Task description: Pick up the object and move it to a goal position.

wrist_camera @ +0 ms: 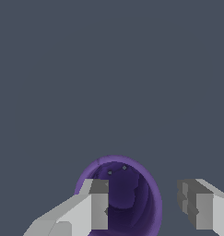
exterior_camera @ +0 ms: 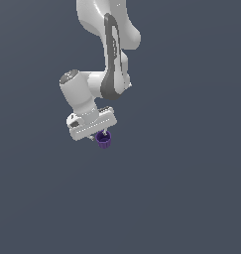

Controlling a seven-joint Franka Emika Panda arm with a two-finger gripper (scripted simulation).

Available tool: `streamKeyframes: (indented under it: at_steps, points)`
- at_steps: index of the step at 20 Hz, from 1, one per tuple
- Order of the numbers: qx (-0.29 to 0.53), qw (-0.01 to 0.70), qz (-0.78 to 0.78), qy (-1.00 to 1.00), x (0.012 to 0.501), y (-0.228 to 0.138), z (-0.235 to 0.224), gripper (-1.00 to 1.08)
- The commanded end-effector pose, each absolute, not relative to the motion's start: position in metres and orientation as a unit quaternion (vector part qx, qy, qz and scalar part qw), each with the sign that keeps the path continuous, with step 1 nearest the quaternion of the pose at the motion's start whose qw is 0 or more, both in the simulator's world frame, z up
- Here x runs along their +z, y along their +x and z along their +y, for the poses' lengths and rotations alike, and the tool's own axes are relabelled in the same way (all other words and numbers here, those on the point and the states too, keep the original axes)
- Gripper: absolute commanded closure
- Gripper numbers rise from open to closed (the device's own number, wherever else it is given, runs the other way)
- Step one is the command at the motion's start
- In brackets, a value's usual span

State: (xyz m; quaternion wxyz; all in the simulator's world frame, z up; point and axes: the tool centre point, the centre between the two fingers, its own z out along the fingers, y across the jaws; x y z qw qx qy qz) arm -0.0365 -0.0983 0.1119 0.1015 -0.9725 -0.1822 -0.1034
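Observation:
The object, a small dark purple ribbed cup, sits right under my white gripper in the exterior view. The wrist view looks down into the cup's mouth. My gripper has its fingers apart. One finger overlaps the cup's opening. The other finger stands outside the rim, with a strip of grey background between it and the cup. Neither finger visibly presses on the cup wall. The cup's base is hidden in the wrist view.
A uniform dark grey surface fills the background in both views. The white arm comes down from the top of the exterior view. No other objects or goal marker show.

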Motion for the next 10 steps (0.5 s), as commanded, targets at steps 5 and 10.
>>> streamKeyframes:
  at_steps: [5,10]
  points:
    - [-0.122,0.102,-0.204,-0.966,0.104,-0.044,-0.112,-0.2]
    - [-0.131,0.101,-0.213,-0.963,0.1,-0.048,-0.118,-0.2]
